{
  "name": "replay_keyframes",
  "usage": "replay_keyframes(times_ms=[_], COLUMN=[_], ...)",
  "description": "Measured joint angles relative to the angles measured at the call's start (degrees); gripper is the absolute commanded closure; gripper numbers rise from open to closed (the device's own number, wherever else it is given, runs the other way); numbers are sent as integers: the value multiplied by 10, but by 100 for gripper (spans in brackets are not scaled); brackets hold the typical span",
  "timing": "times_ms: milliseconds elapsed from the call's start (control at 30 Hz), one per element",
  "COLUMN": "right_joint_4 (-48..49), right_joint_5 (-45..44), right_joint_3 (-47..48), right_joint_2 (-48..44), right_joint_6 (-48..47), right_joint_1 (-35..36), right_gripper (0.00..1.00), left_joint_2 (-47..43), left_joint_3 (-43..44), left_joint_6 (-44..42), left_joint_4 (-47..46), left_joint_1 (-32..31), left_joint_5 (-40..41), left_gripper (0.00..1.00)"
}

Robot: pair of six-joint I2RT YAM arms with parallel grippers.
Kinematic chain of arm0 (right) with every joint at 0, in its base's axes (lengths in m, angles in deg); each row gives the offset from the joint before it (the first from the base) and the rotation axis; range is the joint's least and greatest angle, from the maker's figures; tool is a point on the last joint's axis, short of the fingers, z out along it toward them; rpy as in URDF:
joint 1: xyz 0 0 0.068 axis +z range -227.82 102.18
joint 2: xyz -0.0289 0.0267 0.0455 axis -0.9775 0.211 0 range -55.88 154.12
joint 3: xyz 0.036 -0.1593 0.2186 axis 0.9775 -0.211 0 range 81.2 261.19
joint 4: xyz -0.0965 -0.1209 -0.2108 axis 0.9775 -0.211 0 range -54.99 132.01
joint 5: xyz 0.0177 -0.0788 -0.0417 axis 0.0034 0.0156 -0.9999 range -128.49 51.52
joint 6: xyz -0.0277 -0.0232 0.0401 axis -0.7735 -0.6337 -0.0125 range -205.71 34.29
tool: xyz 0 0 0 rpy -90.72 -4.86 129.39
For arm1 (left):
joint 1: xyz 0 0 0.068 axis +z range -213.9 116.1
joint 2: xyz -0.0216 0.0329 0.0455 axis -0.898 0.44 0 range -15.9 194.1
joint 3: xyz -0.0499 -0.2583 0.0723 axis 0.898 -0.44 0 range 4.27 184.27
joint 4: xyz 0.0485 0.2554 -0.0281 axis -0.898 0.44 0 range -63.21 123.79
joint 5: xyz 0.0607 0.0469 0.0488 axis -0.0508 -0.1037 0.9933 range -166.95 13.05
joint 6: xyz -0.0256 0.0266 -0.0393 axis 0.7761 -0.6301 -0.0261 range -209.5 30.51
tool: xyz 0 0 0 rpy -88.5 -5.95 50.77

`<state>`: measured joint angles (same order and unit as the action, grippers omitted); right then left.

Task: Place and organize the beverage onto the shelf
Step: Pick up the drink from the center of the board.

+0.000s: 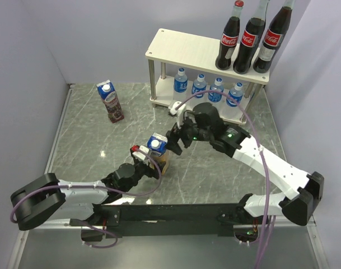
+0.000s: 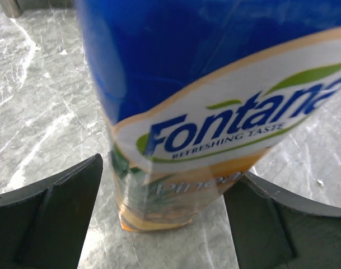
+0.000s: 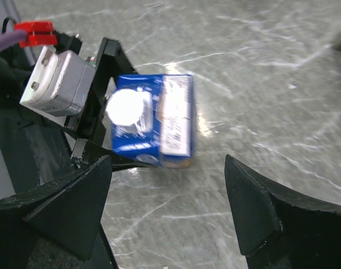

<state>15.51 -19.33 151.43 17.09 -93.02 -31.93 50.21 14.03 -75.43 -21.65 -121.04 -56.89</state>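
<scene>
A: Where's the pineapple carton [image 1: 157, 147]?

B: Mid desk [image 1: 92, 145], upright, long axis vertical, cap on top. It stands well short of the shelf [image 1: 181, 47], which lies far and to the R of it.

A: Which arm's closer?

B: L, no contest. The L end effector [image 2: 167, 168] comes in low from the near side w/ the carton's lower half between its fingers. It's spread. A thin strip of desk shows between one finger [image 2: 52, 213] and the carton wall. The other finger looks to be touching, but I can't see a pinch.

A: And the R end effector [image 3: 167, 159]?

B: Also spread, nothing in it. It sits just beside the carton on the far-R side, looking down at the cap, so it's between carton and shelf.

A: So what does the move turn on?

B: IMO the squeeze goes across the carton's width, axis kept vertical. Then either the R arm clears the path or takes a handover higher up, since L's reach to the shelf looks long.

A: Is there room up there?

B: Cola bottles [image 1: 250, 39] fill the R end of the top board and its L part is bare. Water bottles [image 1: 206, 87] line the lower tier. The grape carton [image 1: 111, 101] is on the desk too, far L.
</scene>
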Motion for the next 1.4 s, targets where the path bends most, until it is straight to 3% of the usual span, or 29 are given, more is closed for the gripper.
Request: replay_keyframes(times_ms=[167, 300, 433, 833, 1167, 1400], right_joint_4=[7, 16, 22, 57, 64, 64], right_joint_5=[15, 35, 53, 87, 85, 85], right_joint_3=[-15, -40, -67, -183, -192, -192], right_joint_2=[-55, -91, -113, -167, -182, -184], right_joint_6=[5, 11, 17, 30, 32, 33], right_joint_1=[-58, -102, -138, -244, -278, -290], right_gripper=[13, 12, 13, 13, 14, 14], left_joint_2=[44, 53, 48, -29, -32, 6], left_joint_3=[11, 17, 26, 63, 183, 307], left_joint_6=[-5, -9, -13, -42, -84, -87], left_joint_4=[-23, -28, -15, 148, 331, 377], left_joint_1=[-3, -5, -8, -9, -4, 37], left_joint_5=[4, 8, 7, -4, -5, -31], left_gripper=[21, 46, 60, 60, 59, 62])
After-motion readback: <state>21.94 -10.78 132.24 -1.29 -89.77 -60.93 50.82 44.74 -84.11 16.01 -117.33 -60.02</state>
